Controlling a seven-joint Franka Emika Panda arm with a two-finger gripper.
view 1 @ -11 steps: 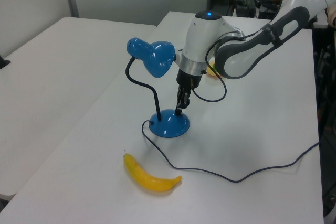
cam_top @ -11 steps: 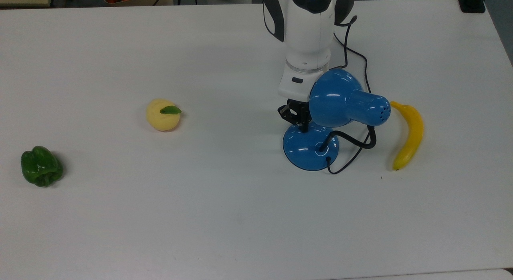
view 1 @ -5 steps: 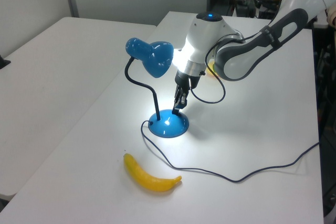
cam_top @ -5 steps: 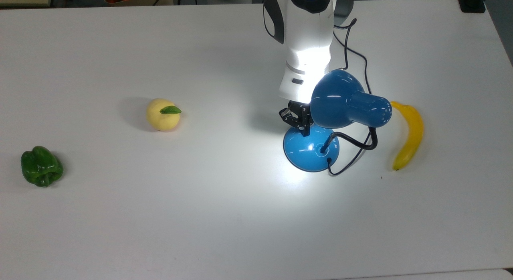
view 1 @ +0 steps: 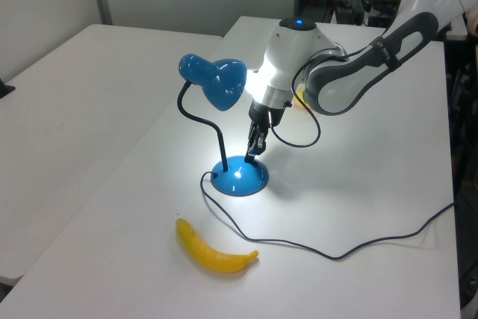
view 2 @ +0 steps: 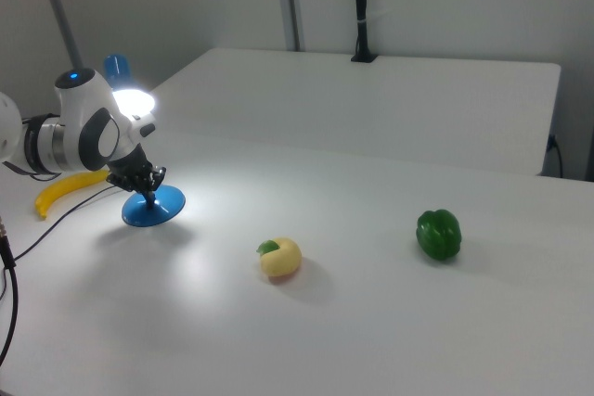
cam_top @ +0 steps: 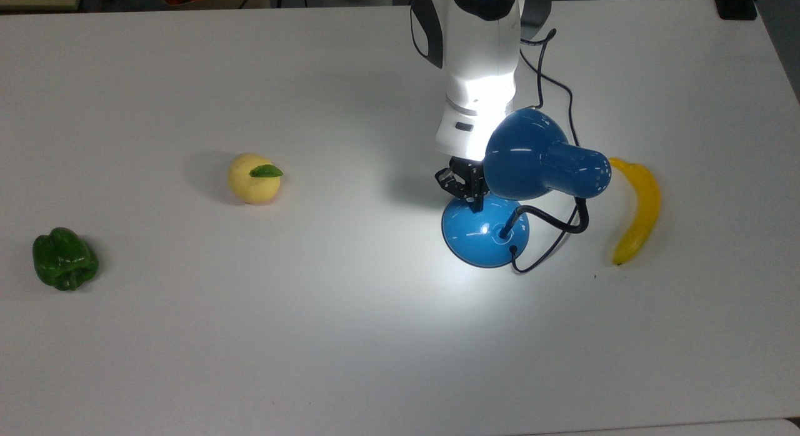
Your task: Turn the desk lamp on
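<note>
The desk lamp is lit: its blue shade (cam_top: 531, 155) throws a bright pool of light onto the table around the round blue base (cam_top: 478, 236). A black bendy neck (view 1: 202, 117) joins the base (view 1: 239, 177) to the shade (view 1: 216, 84). My gripper (cam_top: 476, 202) points straight down with its fingers shut, the tips at the base's edge nearest the arm, touching or just above it. In the left view the gripper (view 1: 250, 153) stands over the base's right side. The right view has the gripper (view 2: 147, 194) over the base (view 2: 153, 209). The gripper hides the switch.
A banana (cam_top: 640, 208) lies just to the top view's right of the lamp. The lamp's black cord (view 1: 336, 248) trails across the table. A yellow fruit with a green leaf (cam_top: 253, 178) and a green pepper (cam_top: 64, 259) lie far off on the top view's left.
The lamp, dark a second ago, now shines on the table and the arm. My gripper and the lamp stand where they did half a second ago.
</note>
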